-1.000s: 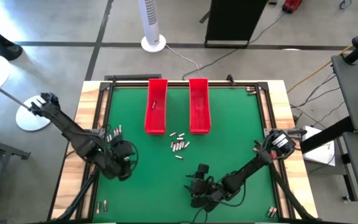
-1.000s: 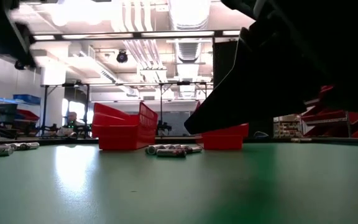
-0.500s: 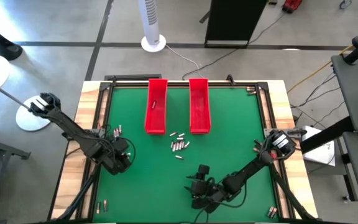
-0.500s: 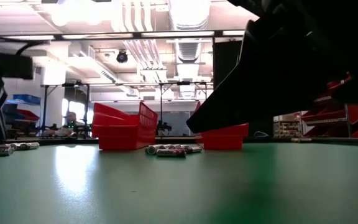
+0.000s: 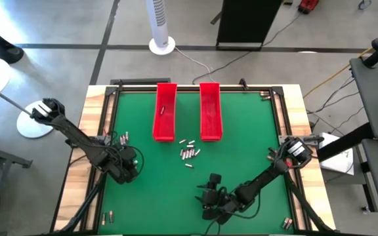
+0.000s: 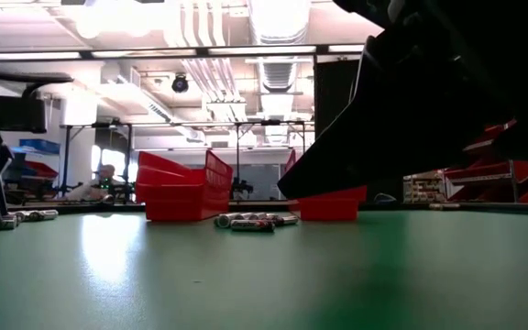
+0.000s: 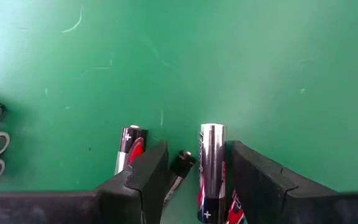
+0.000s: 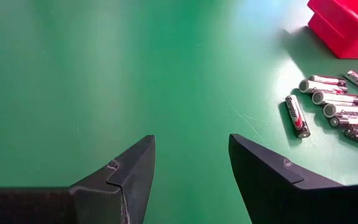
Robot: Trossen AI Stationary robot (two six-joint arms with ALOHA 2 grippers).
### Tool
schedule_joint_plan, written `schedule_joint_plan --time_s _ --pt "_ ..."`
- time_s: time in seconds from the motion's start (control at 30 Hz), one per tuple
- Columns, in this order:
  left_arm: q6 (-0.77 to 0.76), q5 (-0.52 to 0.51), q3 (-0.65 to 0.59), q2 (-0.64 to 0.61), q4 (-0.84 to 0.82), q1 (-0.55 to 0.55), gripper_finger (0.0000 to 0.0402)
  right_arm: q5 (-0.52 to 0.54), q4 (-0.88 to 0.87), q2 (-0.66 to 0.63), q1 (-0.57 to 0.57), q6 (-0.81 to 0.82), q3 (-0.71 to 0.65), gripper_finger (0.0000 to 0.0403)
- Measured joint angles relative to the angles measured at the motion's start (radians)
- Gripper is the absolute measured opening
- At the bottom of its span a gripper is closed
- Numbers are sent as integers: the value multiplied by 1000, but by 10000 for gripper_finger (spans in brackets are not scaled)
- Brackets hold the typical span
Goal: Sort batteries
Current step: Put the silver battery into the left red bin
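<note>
**Left gripper straddles one battery at the mat's left edge while the right arm waits near the front**

The left gripper [image 7: 194, 180] is down at the left side of the green mat [image 5: 241, 157], its fingers [image 7: 145, 177] spread with a silver-and-dark AA battery [image 7: 211, 171] lying lengthwise between them; the pads are not seen pressing on it, and the battery's near end is cut off by the frame. A smaller dark cell [image 7: 180, 165] sits just beside it inside the gap, partly hidden by the finger, and a red-marked battery [image 7: 129, 146] lies outside that finger. From above, the left gripper [image 5: 125, 164] covers most of this cluster, leaving only a few batteries [image 5: 120, 138] visible at the mat's left border.

The right gripper [image 8: 191, 180] hovers over bare mat near the front centre, fingers [image 8: 263, 177] parted and holding nothing. A loose pile of batteries [image 8: 334, 112] lies ahead of it, some cut off by the frame edge; overhead, this pile [image 5: 188, 151] sits mid-table, just in front of two long red trays [image 5: 165, 111] at the far side. The left tray holds one small dark item too tiny to identify. At table height, the right arm blocks much of the scene, and the pile [image 6: 250, 221] shows only as a low row before the trays [image 6: 181, 188].

More small cells [image 5: 107, 216] lie on the mat at the near left corner.
</note>
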Motion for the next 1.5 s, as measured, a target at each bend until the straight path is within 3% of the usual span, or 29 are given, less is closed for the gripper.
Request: schedule_joint_plan --time_s 0.43,0.83,1.5 --pt "18 -12 2 17 3 0 152 0 0 0 0 0 -2 199" --pt "25 -49 6 15 13 0 70 0 0 0 0 2 -3 199" --pt "52 -83 0 18 66 0 46 0 0 0 0 19 -3 199"
